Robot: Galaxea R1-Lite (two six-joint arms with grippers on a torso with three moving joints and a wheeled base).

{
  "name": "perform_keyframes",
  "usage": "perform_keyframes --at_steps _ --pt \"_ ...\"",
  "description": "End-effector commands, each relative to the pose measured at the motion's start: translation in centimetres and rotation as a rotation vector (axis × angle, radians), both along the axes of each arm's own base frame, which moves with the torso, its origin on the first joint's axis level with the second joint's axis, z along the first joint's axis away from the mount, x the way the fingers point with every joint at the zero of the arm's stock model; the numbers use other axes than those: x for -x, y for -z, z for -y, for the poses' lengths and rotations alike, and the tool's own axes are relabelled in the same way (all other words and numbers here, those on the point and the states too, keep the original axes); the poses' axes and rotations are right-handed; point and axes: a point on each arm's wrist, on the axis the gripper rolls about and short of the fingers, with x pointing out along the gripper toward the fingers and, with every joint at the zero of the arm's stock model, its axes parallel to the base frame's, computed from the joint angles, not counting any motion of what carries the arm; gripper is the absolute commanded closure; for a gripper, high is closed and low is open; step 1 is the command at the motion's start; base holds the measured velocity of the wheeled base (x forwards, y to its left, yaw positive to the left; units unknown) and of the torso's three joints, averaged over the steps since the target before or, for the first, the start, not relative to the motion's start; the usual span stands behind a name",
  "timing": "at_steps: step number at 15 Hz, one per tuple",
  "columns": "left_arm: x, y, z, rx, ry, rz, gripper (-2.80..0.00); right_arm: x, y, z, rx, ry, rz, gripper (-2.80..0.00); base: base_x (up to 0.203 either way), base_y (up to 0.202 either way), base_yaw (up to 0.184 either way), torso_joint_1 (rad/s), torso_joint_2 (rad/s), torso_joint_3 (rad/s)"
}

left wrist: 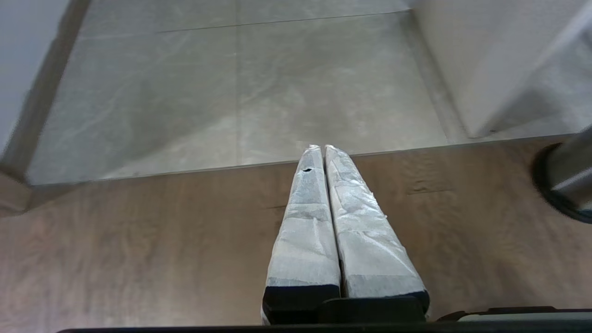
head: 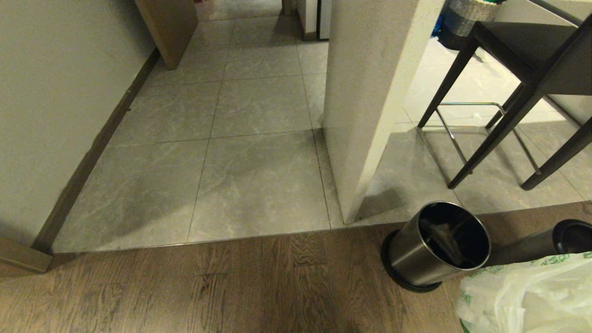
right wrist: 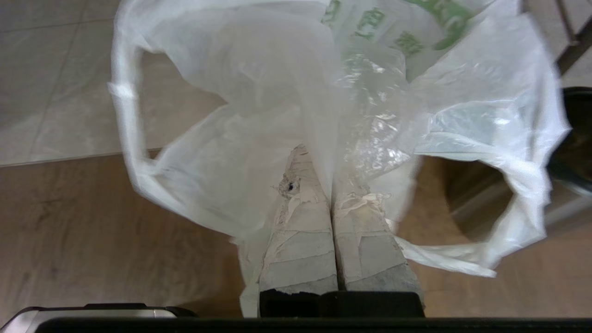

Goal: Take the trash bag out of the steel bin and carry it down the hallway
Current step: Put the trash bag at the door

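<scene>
Steel bin (head: 437, 249) on the wood floor (head: 185, 286) at right, trash bag (head: 527, 296) just right of it, hallway (head: 240, 138) ahead, stool (head: 522, 88) beyond the bin

You see only part of the trash bag (head: 532, 296), cut off at the head view's corner; it hides the right gripper's (right wrist: 330, 159) fingertips.

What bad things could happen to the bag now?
1. The right gripper pinches only a thin fold of the trash bag, so the slippery plastic might slide out on the way.
2. The bag hangs loose and wide right beside the steel bin, so it could snag the rim and tip the bin.
3. The wall corner and the chair stand near the hallway, so the bag could brush or catch on them.
</scene>
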Motion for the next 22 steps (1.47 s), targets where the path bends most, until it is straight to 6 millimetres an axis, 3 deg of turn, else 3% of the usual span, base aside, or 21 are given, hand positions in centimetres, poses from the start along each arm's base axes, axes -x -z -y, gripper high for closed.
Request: perform_keyframes --at_steps 1,18,22 --pt "0.0 0.0 0.0 0.002 0.0 0.0 0.0 -0.01 0.0 0.0 -0.001 0.0 -0.001 0.0 0.0 0.195 -0.001 0.002 0.0 0.002" --pt "0.0 0.0 0.0 0.001 0.0 0.0 0.0 -0.01 0.0 0.0 -0.001 0.0 -0.001 0.0 0.0 0.192 0.0 0.002 0.0 0.003" --pt "0.01 0.0 0.0 -0.003 0.0 0.001 0.0 -0.01 -0.02 0.0 0.001 -0.001 0.0 0.0 0.0 0.077 0.0 0.002 0.0 0.004"
